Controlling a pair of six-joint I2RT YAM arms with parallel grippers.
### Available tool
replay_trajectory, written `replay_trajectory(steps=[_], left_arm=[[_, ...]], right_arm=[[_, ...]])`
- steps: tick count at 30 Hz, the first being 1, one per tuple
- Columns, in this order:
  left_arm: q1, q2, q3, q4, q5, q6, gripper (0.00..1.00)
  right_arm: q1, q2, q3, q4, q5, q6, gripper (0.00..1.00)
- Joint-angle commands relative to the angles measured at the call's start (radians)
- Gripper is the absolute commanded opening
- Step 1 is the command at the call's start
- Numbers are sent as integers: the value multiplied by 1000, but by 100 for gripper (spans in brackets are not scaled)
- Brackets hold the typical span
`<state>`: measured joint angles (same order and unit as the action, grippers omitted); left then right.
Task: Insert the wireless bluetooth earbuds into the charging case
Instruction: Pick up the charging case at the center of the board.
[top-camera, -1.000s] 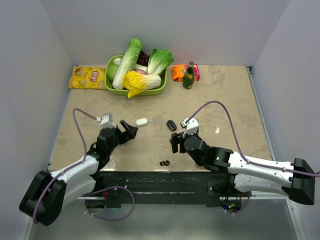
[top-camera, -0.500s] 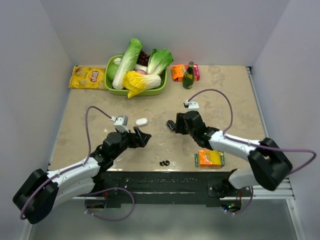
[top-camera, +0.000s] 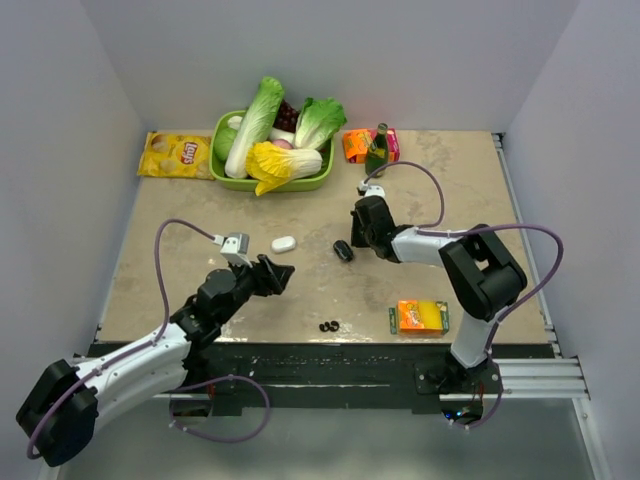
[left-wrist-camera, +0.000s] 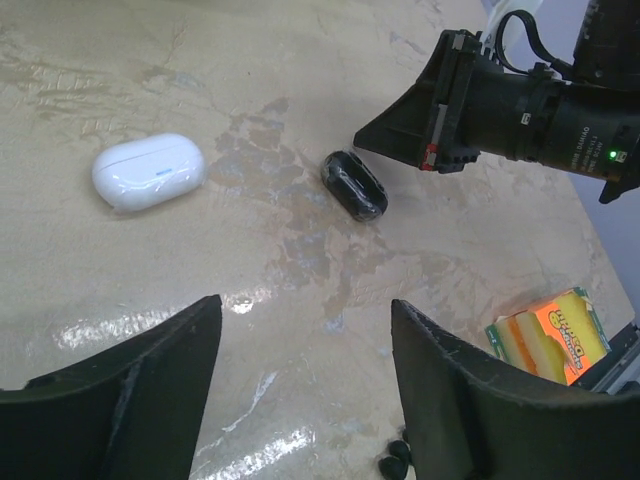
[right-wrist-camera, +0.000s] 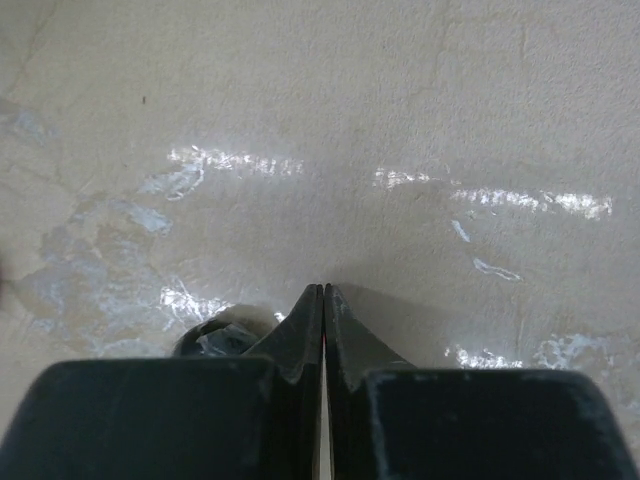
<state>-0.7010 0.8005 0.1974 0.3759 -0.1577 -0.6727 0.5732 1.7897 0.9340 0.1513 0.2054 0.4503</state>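
Left gripper (left-wrist-camera: 305, 310): released. You have its fingers (left-wrist-camera: 130, 375) spread wide with nothing between them, poised over bare table (top-camera: 450, 200).
Right gripper (top-camera: 356, 232): clenched. In its own wrist view the jaws meet tip to tip with nothing between them, low over the table.
Black charging case (left-wrist-camera: 354, 186): lying flat just beside the right gripper's tips, apart from them as far as you can see. From your left gripper it sits ahead and slightly right. Its lid looks shut.
White charging case (left-wrist-camera: 148, 172): ahead and to the left of your left gripper, lid shut, well clear of the right gripper.
Black earbuds (top-camera: 329, 326): loose on the table as a small dark pair, back and to the right of the left gripper, near the table's front edge. Neither gripper touches them.
White earbuds: not to be found in any view, so you cannot tell where they are.
Progress: early, by the look of it. No bud is held, no case stands open, and the black pair sits outside its case.
Left to do: open a case, pick up each bud, seat it.
Further out: an orange-and-yellow pack (top-camera: 420, 316) lies back from the right gripper. A green basket (top-camera: 318, 181) of vegetables stands far beyond both grippers.
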Motion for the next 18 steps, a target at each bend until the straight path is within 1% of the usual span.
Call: replay_trajectory(steps=[1, 3, 7, 18], left_arm=[[-6, -24, -21, 12, -3, 35, 67], [-5, -21, -21, 23, 4, 39, 65], [-5, -3, -16, 31, 12, 45, 64], [-5, 40, -21, 79, 58, 47, 72]], right_arm=[[-12, 30, 58, 21, -58, -36, 0], [-12, 37, 57, 37, -73, -44, 0], [-10, 45, 66, 45, -121, -70, 0], [-10, 68, 54, 77, -268, -108, 0]])
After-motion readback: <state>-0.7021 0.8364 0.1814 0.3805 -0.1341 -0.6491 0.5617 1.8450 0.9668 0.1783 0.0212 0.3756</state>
